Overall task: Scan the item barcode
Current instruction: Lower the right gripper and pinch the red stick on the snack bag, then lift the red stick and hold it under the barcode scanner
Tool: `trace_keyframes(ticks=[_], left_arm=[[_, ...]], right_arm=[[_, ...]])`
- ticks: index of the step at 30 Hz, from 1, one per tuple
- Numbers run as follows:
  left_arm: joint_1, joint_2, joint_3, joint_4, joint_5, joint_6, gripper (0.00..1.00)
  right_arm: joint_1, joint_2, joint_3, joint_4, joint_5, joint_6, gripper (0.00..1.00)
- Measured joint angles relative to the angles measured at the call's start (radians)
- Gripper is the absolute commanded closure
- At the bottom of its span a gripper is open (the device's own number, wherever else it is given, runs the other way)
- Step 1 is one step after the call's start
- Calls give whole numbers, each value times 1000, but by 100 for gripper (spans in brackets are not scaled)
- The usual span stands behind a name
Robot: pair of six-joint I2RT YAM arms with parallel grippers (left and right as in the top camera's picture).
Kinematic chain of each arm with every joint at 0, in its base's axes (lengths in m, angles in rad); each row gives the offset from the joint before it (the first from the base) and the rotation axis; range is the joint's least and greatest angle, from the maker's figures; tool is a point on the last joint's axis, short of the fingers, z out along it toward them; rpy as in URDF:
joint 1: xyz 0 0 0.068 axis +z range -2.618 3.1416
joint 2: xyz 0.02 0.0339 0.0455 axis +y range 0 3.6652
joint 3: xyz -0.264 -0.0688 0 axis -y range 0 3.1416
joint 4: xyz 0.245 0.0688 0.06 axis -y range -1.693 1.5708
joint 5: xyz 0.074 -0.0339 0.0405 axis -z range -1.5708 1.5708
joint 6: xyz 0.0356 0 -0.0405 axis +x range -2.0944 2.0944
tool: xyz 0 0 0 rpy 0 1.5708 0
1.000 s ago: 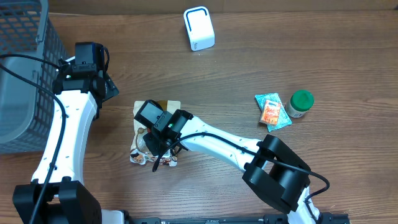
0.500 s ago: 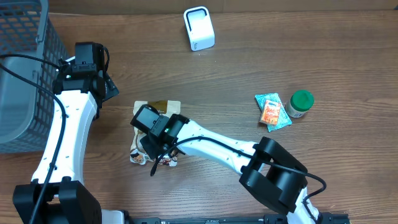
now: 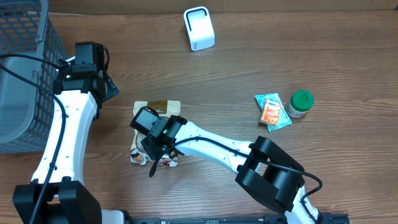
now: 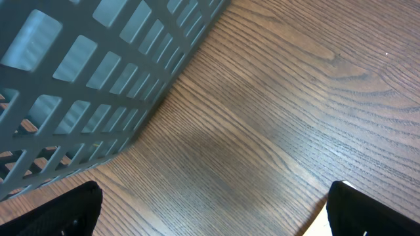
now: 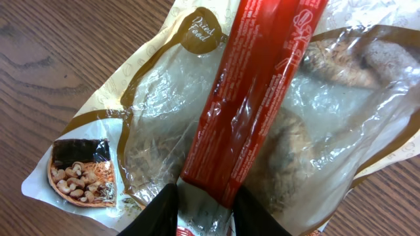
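1. The item is a clear bag (image 5: 151, 118) of dried food with a red wrapper (image 5: 259, 92) lying lengthwise across it. It rests flat on the table (image 3: 280, 56), left of centre and towards the robot's side, well apart from the white scanner (image 3: 199, 28) at the far edge.
2. The right gripper (image 5: 207, 213) is down on the item, its jaws standing narrow on either side of the red wrapper's near end. The wrist view shows the fingertips, but it cannot be told whether they pinch the film or merely flank it.
3. The left gripper (image 4: 210, 216) hangs spread wide and empty over bare wood beside the grey basket (image 3: 18, 56), and takes no part.
4. The film looks glossy and loose. A pinch at one end would likely leave the pack dangling, and it could slide out on the way up.
5. If the jaws catch only the red wrapper, the bag beneath may stay behind, or lift partway and drop.
6. No barcode shows on the upward face, so it may lie underneath. The pack would then need turning toward the scanner, and crinkled, shiny film could spoil the read.
7. The green-lidded jar (image 3: 301, 102) and sachets (image 3: 272, 112) sit well off to the right, unlikely to be struck.
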Motion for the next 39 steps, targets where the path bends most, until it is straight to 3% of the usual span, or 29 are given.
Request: trace_keyframes(ticks=[10, 21, 29, 39], left_arm=[[0, 0, 0, 0, 0, 0, 0], [0, 0, 0, 0, 0, 0, 1], [0, 0, 0, 0, 0, 0, 0], [0, 0, 0, 0, 0, 0, 0]], right_arm=[[0, 3, 0, -2, 7, 2, 96], [0, 3, 2, -23, 7, 3, 96], [-16, -15, 20, -127, 6, -6, 96], [-105, -243, 21, -335, -12, -101, 96]])
